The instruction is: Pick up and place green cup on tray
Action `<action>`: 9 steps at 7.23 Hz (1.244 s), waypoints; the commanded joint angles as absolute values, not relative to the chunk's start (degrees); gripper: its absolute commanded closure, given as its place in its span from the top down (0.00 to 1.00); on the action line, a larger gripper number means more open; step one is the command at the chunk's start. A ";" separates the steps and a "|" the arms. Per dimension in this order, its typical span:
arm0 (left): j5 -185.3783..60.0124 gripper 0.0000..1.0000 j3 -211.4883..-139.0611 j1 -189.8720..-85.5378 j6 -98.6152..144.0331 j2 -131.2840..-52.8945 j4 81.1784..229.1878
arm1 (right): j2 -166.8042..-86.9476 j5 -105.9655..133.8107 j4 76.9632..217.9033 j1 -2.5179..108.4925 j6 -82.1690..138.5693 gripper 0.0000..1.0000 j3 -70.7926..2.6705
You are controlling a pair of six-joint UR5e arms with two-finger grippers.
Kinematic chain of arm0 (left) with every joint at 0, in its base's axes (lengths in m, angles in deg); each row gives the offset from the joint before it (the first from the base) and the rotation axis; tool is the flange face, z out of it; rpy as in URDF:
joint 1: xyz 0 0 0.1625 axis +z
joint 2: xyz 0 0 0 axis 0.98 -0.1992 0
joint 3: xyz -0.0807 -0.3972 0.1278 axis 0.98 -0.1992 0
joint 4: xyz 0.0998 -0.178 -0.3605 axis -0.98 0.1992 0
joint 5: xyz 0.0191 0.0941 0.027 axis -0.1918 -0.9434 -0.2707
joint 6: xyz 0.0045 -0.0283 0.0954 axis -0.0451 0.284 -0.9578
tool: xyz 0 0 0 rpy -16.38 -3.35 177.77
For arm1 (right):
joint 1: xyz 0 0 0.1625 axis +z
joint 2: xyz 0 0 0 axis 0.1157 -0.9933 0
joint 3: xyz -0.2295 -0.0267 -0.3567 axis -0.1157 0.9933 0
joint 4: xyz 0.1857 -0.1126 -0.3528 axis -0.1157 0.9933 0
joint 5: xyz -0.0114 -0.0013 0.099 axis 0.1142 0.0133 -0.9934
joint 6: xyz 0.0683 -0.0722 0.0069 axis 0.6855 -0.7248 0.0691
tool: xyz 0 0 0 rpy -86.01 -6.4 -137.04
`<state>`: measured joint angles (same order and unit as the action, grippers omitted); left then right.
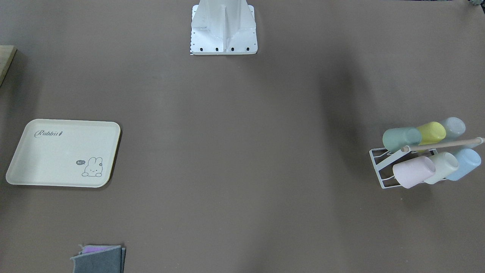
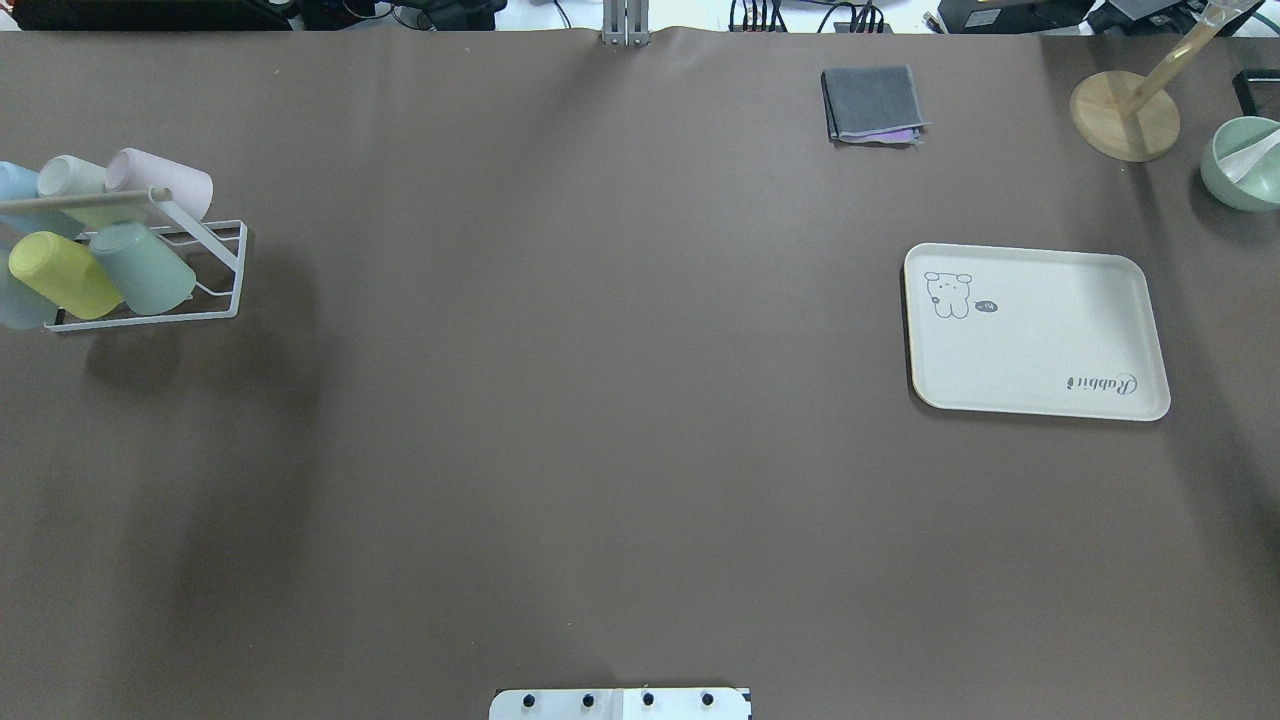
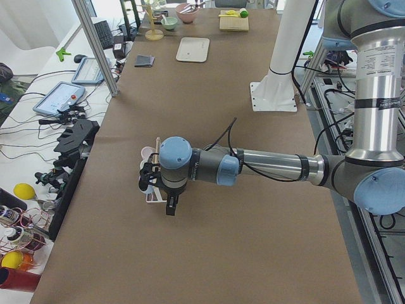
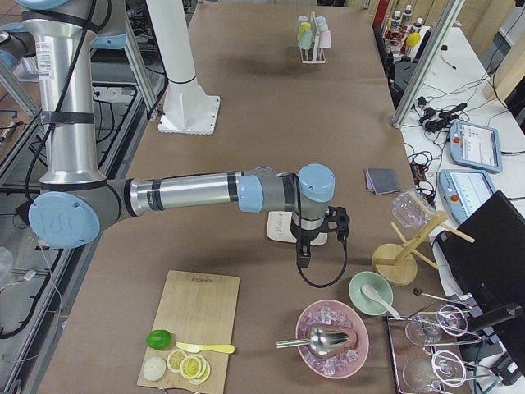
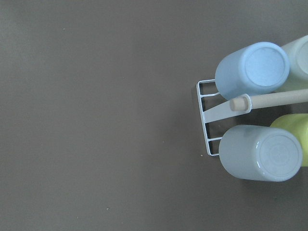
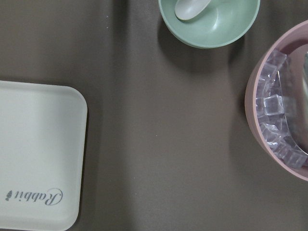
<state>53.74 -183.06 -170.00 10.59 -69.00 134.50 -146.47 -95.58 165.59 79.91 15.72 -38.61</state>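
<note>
Green cup is seen tilted on the white rack at the overhead view's left edge, the tray is set mid-right, well apart, and whether the left gripper is parted cannot be told, while the right gripper is parted.

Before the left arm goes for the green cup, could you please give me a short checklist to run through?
1. Location of the green cup: ok. It rests tilted on the white rack, next to the yellow cup.
2. Space on the tray: ok. Nothing lies on it.
3. Position of the left claw near the rack: ok. It hangs above it in the left side view.
4. Target in the left wrist view: not ok. Only the light blue cup and its neighbours show.
5. Left claw open: cannot tell.
6. Distance of the right claw from the rack: ok. It hangs at the tray's end of the table.
</note>
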 commanded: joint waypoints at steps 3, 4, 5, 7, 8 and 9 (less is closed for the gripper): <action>53.95 0.99 -184.85 -170.00 6.75 -71.43 134.62 | -144.79 -95.42 164.99 79.31 17.23 1.00 -36.34; 53.51 0.99 -184.33 -170.00 6.84 -72.14 134.62 | -144.70 -95.51 164.99 79.31 17.15 1.00 -36.51; 53.42 0.99 -185.28 -170.00 6.75 -72.14 135.14 | -144.70 -95.59 164.99 79.31 16.71 1.00 -37.04; 47.12 0.99 -185.56 -169.92 6.57 -73.28 139.42 | -144.78 -96.12 164.99 79.31 16.45 1.00 -37.48; 46.74 0.99 -185.56 -169.57 7.18 -73.37 141.45 | -145.13 -96.73 164.99 79.40 14.70 1.00 -37.40; 46.74 0.99 -185.73 -169.48 7.10 -74.59 141.38 | -145.40 -96.82 164.99 79.49 9.99 1.00 -37.05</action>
